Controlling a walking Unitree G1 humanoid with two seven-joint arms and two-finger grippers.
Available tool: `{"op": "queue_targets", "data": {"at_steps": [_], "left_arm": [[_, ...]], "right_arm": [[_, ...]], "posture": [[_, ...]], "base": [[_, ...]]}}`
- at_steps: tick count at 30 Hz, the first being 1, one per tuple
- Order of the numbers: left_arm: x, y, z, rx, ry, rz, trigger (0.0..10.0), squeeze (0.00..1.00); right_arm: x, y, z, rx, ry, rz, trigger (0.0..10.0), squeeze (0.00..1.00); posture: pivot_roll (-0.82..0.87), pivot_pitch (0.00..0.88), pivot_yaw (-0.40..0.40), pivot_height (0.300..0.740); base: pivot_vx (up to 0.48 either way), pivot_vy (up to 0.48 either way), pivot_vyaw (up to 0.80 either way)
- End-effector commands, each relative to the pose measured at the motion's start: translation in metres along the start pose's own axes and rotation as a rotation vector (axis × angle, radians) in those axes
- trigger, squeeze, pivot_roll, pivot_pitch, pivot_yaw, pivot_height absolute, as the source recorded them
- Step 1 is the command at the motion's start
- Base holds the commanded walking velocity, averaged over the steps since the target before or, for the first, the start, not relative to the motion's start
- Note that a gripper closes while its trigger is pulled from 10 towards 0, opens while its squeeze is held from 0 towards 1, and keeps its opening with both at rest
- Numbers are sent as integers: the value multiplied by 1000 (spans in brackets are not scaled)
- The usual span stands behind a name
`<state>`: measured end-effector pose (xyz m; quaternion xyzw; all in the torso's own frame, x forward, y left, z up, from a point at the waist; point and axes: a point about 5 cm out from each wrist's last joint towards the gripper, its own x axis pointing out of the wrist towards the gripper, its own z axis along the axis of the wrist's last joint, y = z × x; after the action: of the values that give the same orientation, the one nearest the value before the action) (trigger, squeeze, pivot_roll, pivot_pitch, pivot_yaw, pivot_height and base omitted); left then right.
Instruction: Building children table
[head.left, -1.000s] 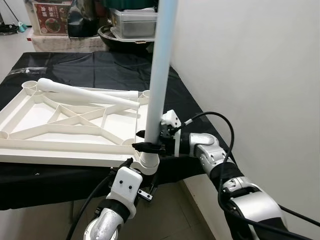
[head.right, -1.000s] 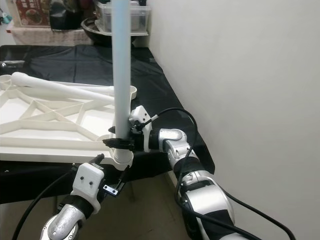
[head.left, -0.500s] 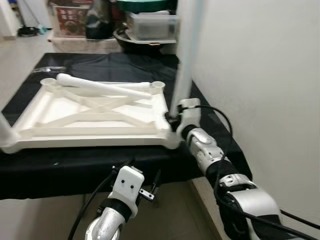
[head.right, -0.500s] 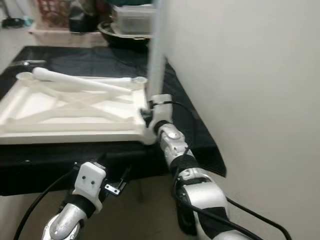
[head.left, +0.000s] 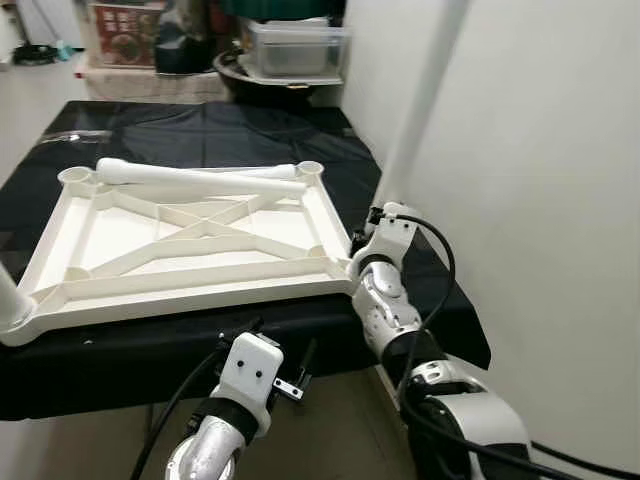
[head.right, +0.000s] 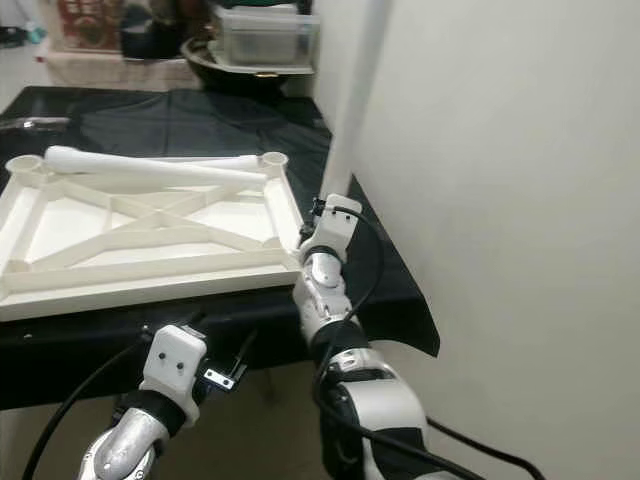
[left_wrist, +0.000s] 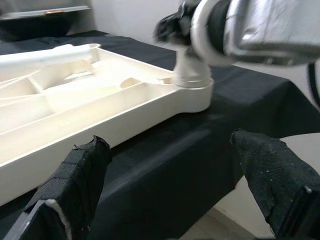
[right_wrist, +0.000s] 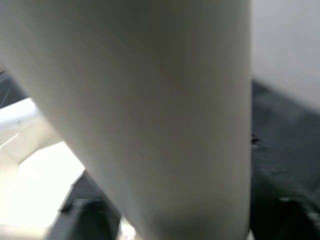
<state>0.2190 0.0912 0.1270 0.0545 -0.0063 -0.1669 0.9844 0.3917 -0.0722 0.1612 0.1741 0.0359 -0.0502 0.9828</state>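
A white table top (head.left: 190, 290) lies upside down on a black-covered table (head.left: 200, 130). One white leg (head.left: 415, 110) stands in its near right corner socket (left_wrist: 192, 92) and leans up toward the wall. My right gripper (head.left: 362, 243) is shut on this leg just above the socket, and the leg's side (right_wrist: 150, 110) sits close in the right wrist view. A loose second leg (head.left: 190, 178) lies across the far side of the top. My left gripper (left_wrist: 170, 165) hangs open and empty, low in front of the table edge, with its fingers (left_wrist: 80, 185) wide apart.
Another leg (head.left: 8, 300) stands at the near left corner. A white wall (head.left: 540, 180) runs close along the right of the table. Bins and a box (head.left: 290, 45) are stacked behind the table. Bare floor (head.left: 340, 420) lies below the front edge.
The whole view has shifted, so the camera moved. My right arm has stretched forward with the leg, which was upright and now leans toward the wall. The left arm stays low.
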Motion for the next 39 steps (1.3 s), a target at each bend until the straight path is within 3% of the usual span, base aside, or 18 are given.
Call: {"op": "queue_targets", "data": {"at_steps": [1, 2, 7, 9, 12, 15, 18, 19, 20, 22, 29, 30, 31, 32, 36, 38, 39], "left_arm": [[-1, -3, -3, -10, 13, -5, 10000, 0], [-1, -3, -3, -12, 13, -3, 10000, 0], [-1, -3, -3, -13, 13, -4, 10000, 0], [0, -3, -3, -14, 14, -7, 10000, 0], [0, -3, -4, -14, 15, -8, 10000, 0], [0, -4, -4, -11, 14, -10, 10000, 0], [0, -4, -4, -9, 13, -11, 10000, 0], [0, -4, -4, -9, 12, -11, 10000, 0], [0, -4, -4, -9, 12, -11, 10000, 0], [0, -4, -4, -9, 12, -10, 10000, 0], [-1, -4, -3, -9, 10, -8, 10000, 0], [-1, -4, -3, -10, 11, -7, 10000, 0], [-1, -4, -3, -10, 11, -7, 10000, 0], [-1, -4, -3, -10, 11, -7, 10000, 0], [-1, -4, -2, -10, 11, -6, 10000, 0], [-2, -4, -2, -11, 11, -6, 10000, 0], [-2, -4, -2, -11, 11, -6, 10000, 0]], "right_arm": [[-2, 3, -5, 12, 10, 41, 10000, 1000], [0, -2, 1, 46, -29, 123, 10000, 0], [1, -8, 6, 78, -47, 211, 10000, 0], [2, -12, 13, 42, -57, 412, 10000, 0], [1, -14, 17, 5, -53, 519, 10000, 0], [-5, -17, 21, -150, 69, 917, 10000, 0], [-7, -18, 22, -175, 95, 980, 10000, 0], [-10, -16, 23, -207, 132, 1071, 10000, 0], [-10, -16, 23, -207, 132, 1071, 10000, 0], [-17, -13, 21, -280, 227, 1261, 10000, 0], [-30, -4, 12, -387, 387, 1508, 10000, 0], [-34, 0, 7, -430, 431, 1572, 2314, 0], [-35, 1, 7, -442, 437, 1586, 2314, 0], [-35, 2, 6, -448, 433, 1576, 0, 0], [-32, 5, 6, -467, 403, 1535, 0, 0], [-24, 10, 7, -493, 317, 1381, 0, 0], [-24, 10, 7, -493, 317, 1381, 0, 0]], "posture": [[122, 72, -107, 740], [119, 72, -107, 740], [114, 70, -106, 740], [110, 59, -102, 740], [110, 58, -101, 740], [110, 51, -100, 740], [110, 51, -100, 740], [114, 49, -104, 740], [114, 49, -104, 740], [121, 48, -108, 740], [131, 58, -113, 740], [132, 62, -111, 740], [132, 62, -111, 740], [132, 62, -114, 740], [133, 66, -113, 740], [133, 70, -113, 740], [133, 70, -113, 740]], "base": [[0, 0, 0], [0, 0, 0], [0, 0, 0], [0, 0, 0], [0, 0, 0], [0, 0, 0], [0, 0, 0], [0, 0, 0], [0, 0, 0], [0, 0, 0], [0, 0, 0], [0, 0, 0], [0, 0, 0], [0, 0, 0], [0, 0, 0], [0, 0, 0], [0, 0, 0]]}}
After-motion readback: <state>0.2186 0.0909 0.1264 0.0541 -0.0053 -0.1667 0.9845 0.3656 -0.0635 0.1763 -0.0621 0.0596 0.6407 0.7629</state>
